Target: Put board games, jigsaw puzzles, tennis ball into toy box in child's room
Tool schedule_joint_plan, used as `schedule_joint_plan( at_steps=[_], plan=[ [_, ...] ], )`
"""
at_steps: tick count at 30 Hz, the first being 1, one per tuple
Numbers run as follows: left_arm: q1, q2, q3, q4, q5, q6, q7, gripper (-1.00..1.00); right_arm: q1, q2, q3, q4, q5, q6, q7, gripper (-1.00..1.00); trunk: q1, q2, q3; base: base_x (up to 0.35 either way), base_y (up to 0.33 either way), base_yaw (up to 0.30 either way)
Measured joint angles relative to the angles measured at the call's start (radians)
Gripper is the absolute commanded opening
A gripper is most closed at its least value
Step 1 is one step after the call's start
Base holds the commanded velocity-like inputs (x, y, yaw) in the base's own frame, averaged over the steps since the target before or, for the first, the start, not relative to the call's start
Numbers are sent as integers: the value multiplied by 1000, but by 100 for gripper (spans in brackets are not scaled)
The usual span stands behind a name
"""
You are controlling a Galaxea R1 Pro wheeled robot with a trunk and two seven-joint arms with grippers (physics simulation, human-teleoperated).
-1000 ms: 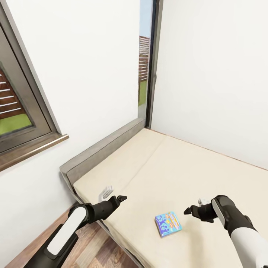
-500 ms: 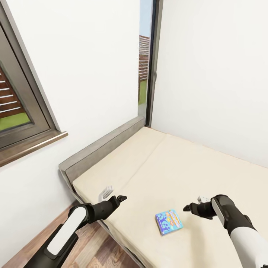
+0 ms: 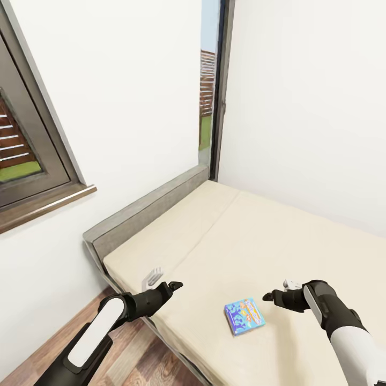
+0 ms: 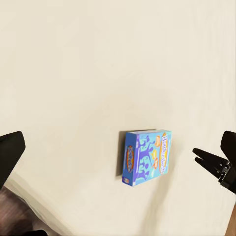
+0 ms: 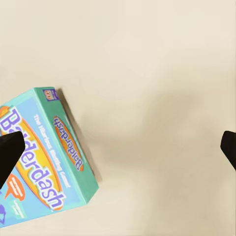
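Head view: blue board game (image 3: 244, 316) lies flat on the bed (image 3: 257, 241), near the mattress's front edge, nothing touching it. Left tool (image 3: 174, 285) hangs over the bed's front edge, jaws spread, holding nothing. Right tool (image 3: 269, 295) hovers just beside the box, also spread and holding nothing. Right wrist view: box lid reads "Balderdash" (image 5: 44, 162).

Tons of open mattress all around the blue board game (image 3: 244, 316) near the bed (image 3: 257, 236) front edge; headboard (image 3: 145, 212) and walls sit well clear.
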Motion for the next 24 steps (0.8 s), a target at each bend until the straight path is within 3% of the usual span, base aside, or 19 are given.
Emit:
schedule_joint_plan(
  at_steps=[4,24],
  plan=[
    [0,0,0,0,0,0,0,100,1,0,1,0,0,-2,6,100,15,-28,-13,0,0,0],
    [0,0,-1,-1,0,-1,-1,100,4,1,2,11,6,0,83,100,15,-28,-13,0,0,0]
  ],
)
